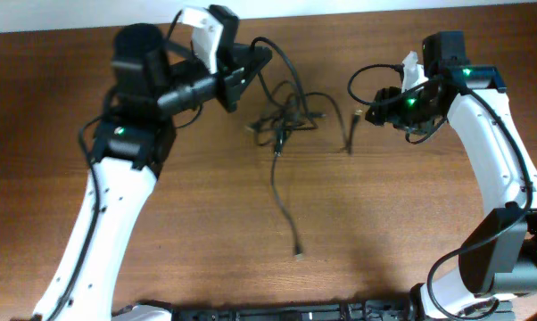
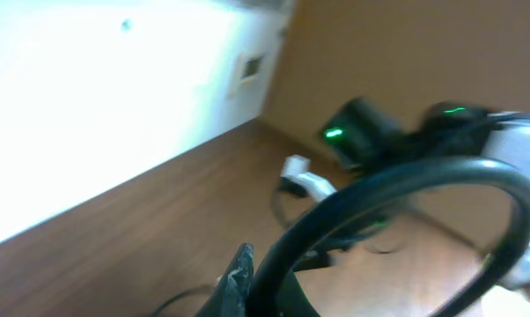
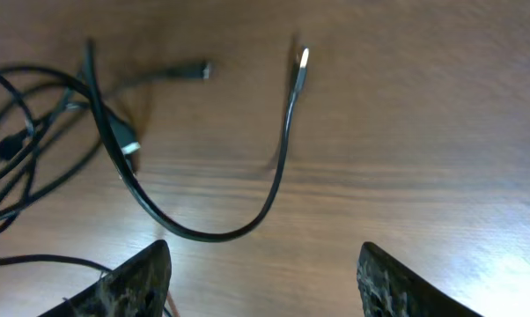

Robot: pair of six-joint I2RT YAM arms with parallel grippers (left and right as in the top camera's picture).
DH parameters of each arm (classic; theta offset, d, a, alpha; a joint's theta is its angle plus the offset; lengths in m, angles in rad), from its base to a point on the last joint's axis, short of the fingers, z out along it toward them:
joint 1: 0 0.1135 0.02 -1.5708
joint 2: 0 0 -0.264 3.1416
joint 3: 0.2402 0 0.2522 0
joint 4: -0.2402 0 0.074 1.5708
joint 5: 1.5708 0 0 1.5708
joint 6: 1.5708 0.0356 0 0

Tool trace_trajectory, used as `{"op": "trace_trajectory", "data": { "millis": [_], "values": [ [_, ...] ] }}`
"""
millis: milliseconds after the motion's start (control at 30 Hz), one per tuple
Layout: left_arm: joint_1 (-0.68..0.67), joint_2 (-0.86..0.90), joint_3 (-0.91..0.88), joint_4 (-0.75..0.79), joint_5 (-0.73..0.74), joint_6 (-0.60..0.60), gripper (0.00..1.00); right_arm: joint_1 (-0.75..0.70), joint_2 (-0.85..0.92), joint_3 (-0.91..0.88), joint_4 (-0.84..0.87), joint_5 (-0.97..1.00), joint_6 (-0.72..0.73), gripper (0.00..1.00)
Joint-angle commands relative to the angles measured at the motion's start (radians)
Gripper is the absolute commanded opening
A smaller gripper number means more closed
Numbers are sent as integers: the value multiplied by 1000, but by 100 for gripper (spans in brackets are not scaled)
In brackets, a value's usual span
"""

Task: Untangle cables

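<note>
The cables lie loosely tangled at upper centre of the overhead view, with one tail trailing downward. The left gripper seems pinched on a lifted strand, probably to draw it free. The right gripper hovers wide open and empty above a loose plug end. No containers in view

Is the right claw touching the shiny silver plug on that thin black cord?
Apart. Right wrist view: the black cord's silver plug lies on wood, well clear of the open right gripper.
</note>
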Motion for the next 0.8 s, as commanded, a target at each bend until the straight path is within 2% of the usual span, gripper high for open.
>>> {"op": "trace_trajectory", "data": {
  "millis": [0,67,167,233,333,433,500,533,600,667,733,767],
  "values": [
    [37,-42,5,79,256,-79,0,28,3,-5,30,-140,-17,67],
    [74,-63,5,194,344,-139,0,59,3,-5,47,-162,-47,69],
    [133,-75,5,322,361,-263,0,123,3,-5,66,-161,-50,76],
    [164,-75,5,396,386,-339,0,156,3,-5,85,-161,-49,77],
    [192,-75,5,634,421,-481,0,220,30,-5,74,-102,-49,78],
    [226,-75,4,821,404,-527,0,281,64,-6,42,-116,-50,78],
    [259,-70,4,799,346,-506,1,323,68,-6,51,-109,-50,79],
    [284,-63,4,727,303,-454,1,336,68,-5,60,-93,-49,79],
    [316,-49,4,512,183,-335,0,340,68,-6,57,0,-47,78],
    [335,-15,4,198,-61,-159,0,340,71,-6,42,166,-45,77],
    [340,10,4,82,-216,-69,0,340,71,-6,27,228,-45,67],
    [342,23,4,40,-305,-39,0,339,71,-6,22,235,-45,58]
  ]
}}
